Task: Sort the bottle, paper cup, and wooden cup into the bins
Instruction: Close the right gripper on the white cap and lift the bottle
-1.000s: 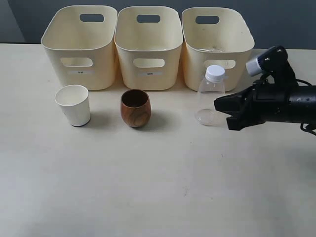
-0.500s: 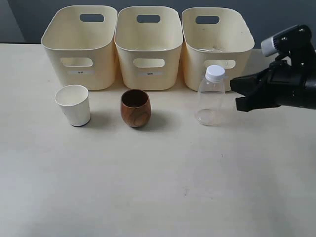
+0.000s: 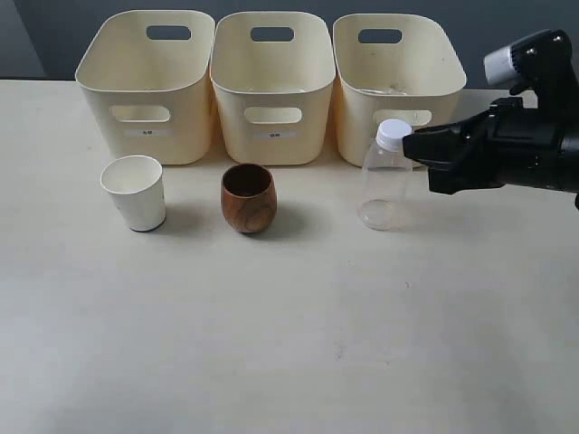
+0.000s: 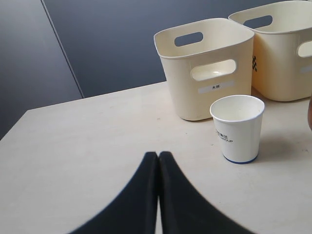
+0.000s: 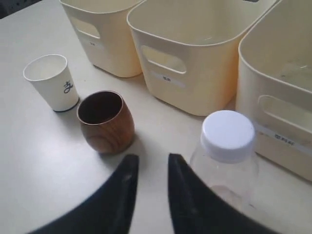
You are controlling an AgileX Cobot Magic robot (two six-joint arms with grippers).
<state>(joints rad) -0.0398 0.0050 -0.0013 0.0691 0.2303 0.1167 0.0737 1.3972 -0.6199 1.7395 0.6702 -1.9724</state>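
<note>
3 cream bins (image 3: 274, 90) line the top of the frame on a pale table (image 3: 271, 344). Below them stand, right to left, the clear bottle (image 3: 386, 176), wooden cup (image 3: 248, 198) and paper cup (image 3: 135, 193). The right gripper (image 3: 418, 154), fingers slightly apart, hovers at the bottle's cap; the left gripper (image 4: 158, 158) is pressed closed.

Lab-style test bench, bare cream tabletop (image 3: 271, 344), plain dark grey backdrop wall (image 4: 97, 44), three labelled bins (image 3: 274, 86)
</note>
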